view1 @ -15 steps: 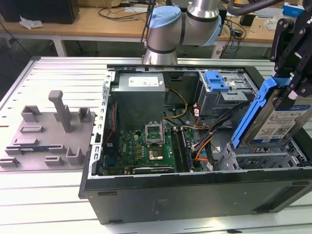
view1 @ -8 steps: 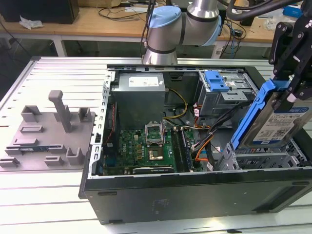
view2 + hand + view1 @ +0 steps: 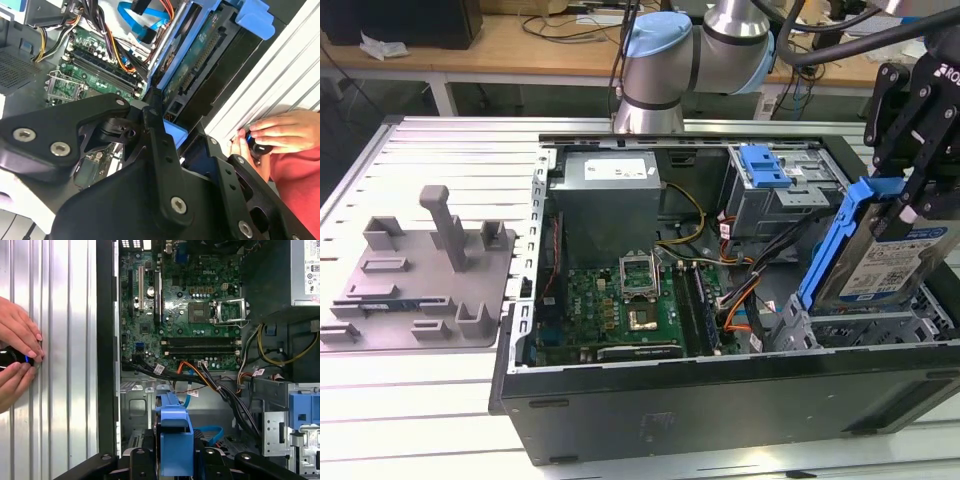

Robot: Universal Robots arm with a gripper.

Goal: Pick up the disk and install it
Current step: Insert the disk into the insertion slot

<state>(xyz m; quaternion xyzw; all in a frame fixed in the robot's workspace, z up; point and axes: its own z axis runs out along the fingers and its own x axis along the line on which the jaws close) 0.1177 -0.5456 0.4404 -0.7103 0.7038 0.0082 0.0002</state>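
The disk (image 3: pixel 882 262), a silver drive with a white-and-blue label in a bright blue carrier frame, hangs tilted on edge over the drive cage (image 3: pixel 860 328) at the exterior view's right end of the open computer case (image 3: pixel 650 405). My black gripper (image 3: pixel 905 205) is shut on the disk's upper part. In the second wrist view the disk (image 3: pixel 200 57) shows its circuit-board underside between the black fingers (image 3: pixel 156 137). The first wrist view looks down the disk's blue frame (image 3: pixel 175 432) toward the bay below.
A grey fixture plate (image 3: pixel 420 280) with upright posts lies to the exterior view's left of the case. A blue latch piece (image 3: pixel 765 165) sits on the far drive bay. Cables (image 3: pixel 210 382) cross beside the motherboard (image 3: pixel 185 305). A person's hands (image 3: pixel 17 357) hold a small dark device on the ribbed table.
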